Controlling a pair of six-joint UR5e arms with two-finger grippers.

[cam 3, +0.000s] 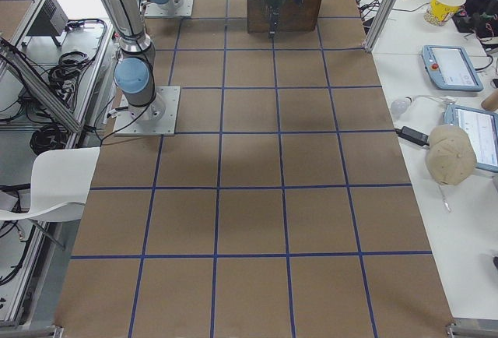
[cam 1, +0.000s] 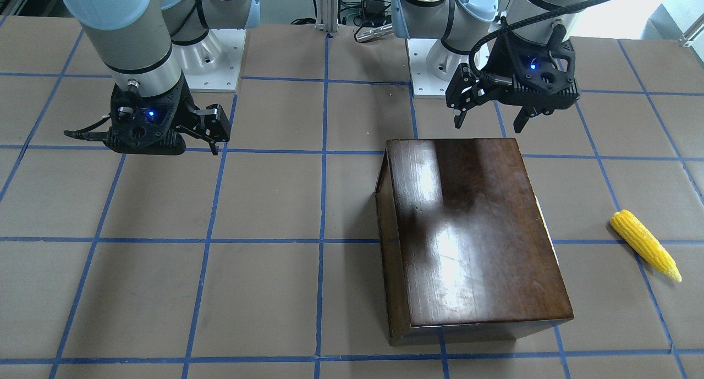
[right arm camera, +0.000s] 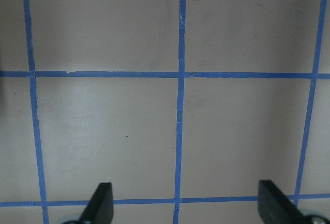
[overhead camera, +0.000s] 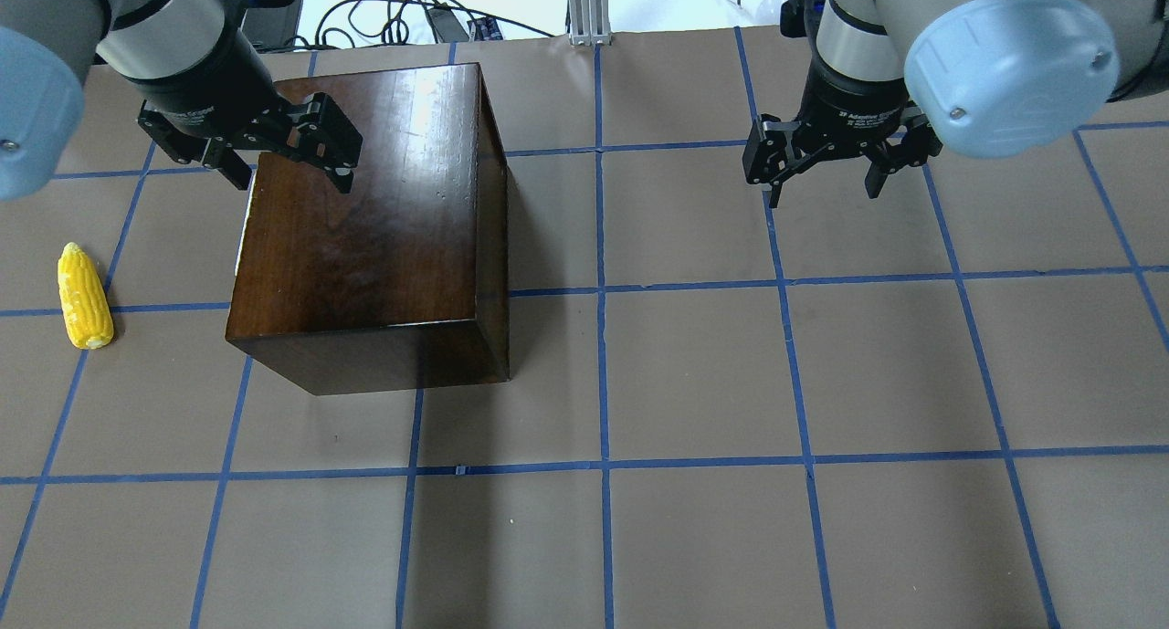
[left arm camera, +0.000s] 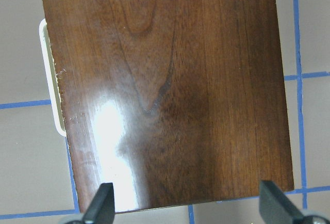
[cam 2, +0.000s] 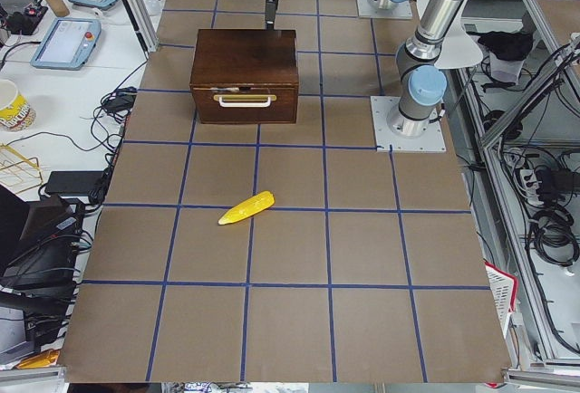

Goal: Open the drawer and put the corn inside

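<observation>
The glossy dark-brown wooden box (overhead camera: 365, 218) stands on the table, also in the front view (cam 1: 473, 230). Its drawer (cam 2: 245, 99) is shut, with its front panel and pale handle (left arm camera: 51, 79) facing the robot's left side. The yellow corn (overhead camera: 84, 298) lies on the table beyond that side, apart from the box; it also shows in the front view (cam 1: 644, 244). My left gripper (overhead camera: 290, 174) is open and empty, hovering above the box's top toward the side nearer me. My right gripper (overhead camera: 822, 191) is open and empty above bare table (right arm camera: 183, 206).
The table is brown board with a blue tape grid (overhead camera: 603, 291). The arm bases (cam 1: 220, 60) stand at the robot's edge. Cables and an aluminium post (overhead camera: 589, 8) lie past the far edge. A desk with tablets and a cup runs along the table's far side.
</observation>
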